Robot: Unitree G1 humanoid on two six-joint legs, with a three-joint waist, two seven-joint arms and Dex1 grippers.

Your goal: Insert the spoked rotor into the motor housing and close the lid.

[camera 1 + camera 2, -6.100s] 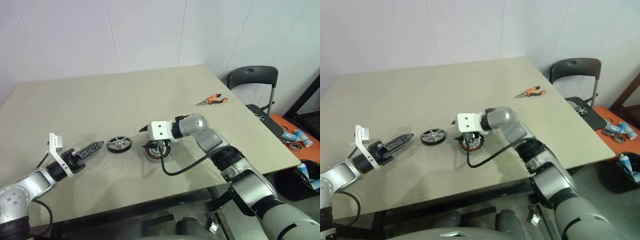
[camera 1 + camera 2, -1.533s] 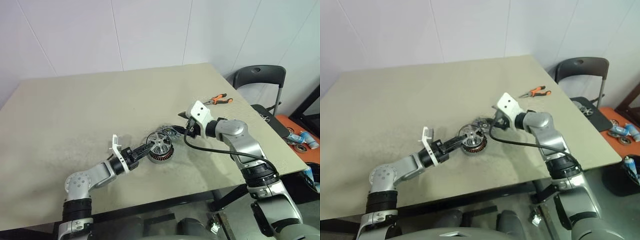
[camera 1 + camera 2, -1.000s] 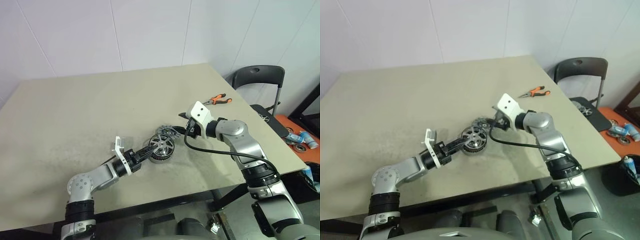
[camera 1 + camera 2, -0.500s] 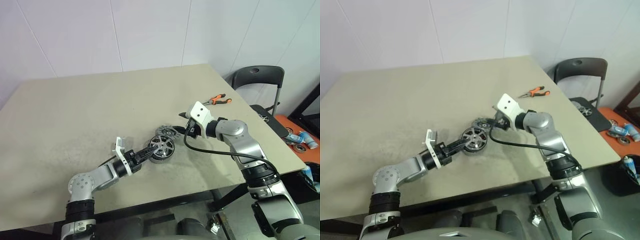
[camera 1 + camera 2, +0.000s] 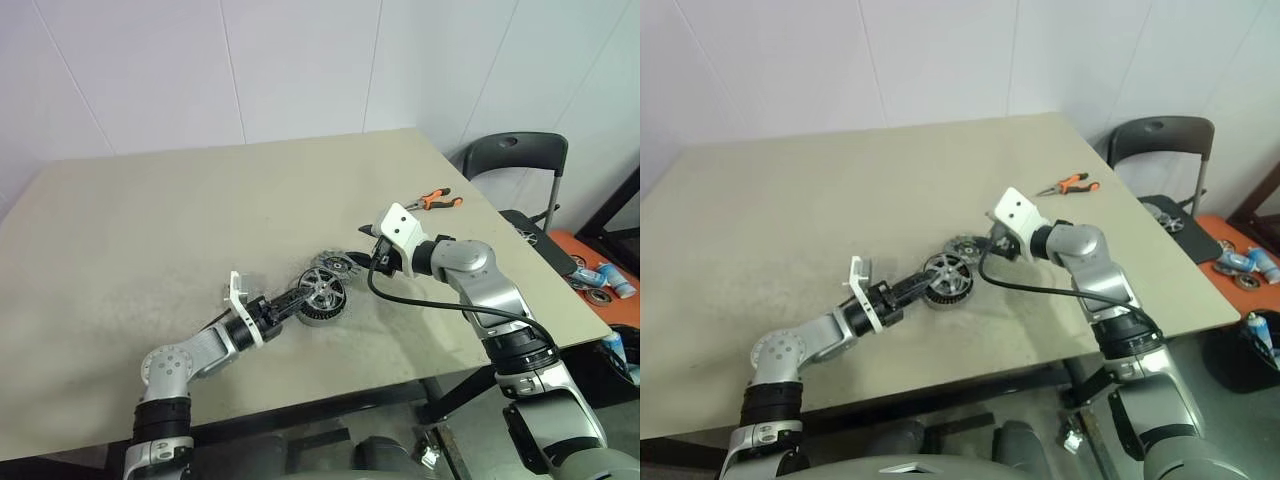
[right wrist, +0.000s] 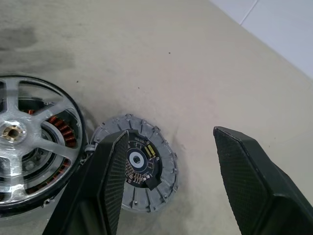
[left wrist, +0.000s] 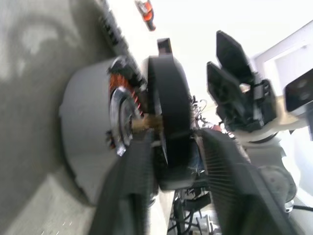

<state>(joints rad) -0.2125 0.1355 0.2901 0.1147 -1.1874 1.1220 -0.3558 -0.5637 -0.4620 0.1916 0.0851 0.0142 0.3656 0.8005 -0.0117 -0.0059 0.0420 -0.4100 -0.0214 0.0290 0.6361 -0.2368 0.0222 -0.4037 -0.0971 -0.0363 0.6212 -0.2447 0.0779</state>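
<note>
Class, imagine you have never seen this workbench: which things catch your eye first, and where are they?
The spoked rotor sits on the motor housing mid-table, at the left gripper's tips. The ribbed lid lies flat just behind, under the open right gripper. Orange-handled pliers lie near the table's far right edge.

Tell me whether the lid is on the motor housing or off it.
Off. The lid lies flat on the table beside the motor housing, below the right gripper's open fingers; the spoked rotor covers the housing instead.

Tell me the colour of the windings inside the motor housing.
Copper-orange windings, seen between the spoked rotor's silver spokes; the right wrist view shows them best.
</note>
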